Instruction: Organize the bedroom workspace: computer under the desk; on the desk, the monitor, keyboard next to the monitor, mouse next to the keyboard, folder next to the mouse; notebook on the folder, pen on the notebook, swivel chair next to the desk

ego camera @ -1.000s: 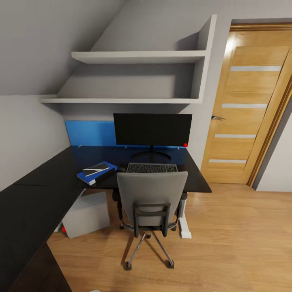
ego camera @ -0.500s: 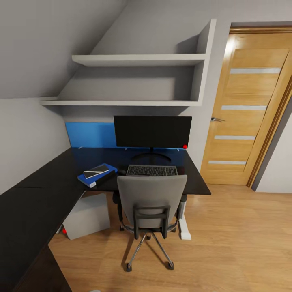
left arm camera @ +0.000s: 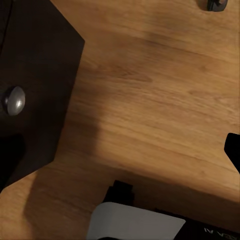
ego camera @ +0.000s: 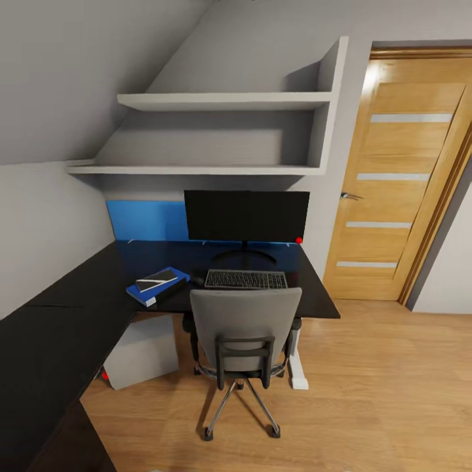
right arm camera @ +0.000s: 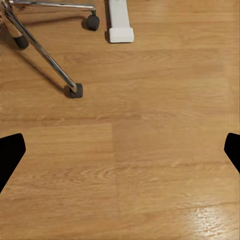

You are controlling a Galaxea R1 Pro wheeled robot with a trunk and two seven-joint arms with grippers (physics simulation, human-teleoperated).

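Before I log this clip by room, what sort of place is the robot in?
Most likely a home office corner in a room under a sloping ceiling: a black corner desk with a monitor and keyboard, a grey swivel chair drawn up to it, wall shelves above, and a wooden door alongside.

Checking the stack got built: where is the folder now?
In the head view the blue folder lies on the desk, left of the keyboard, under a dark notebook.
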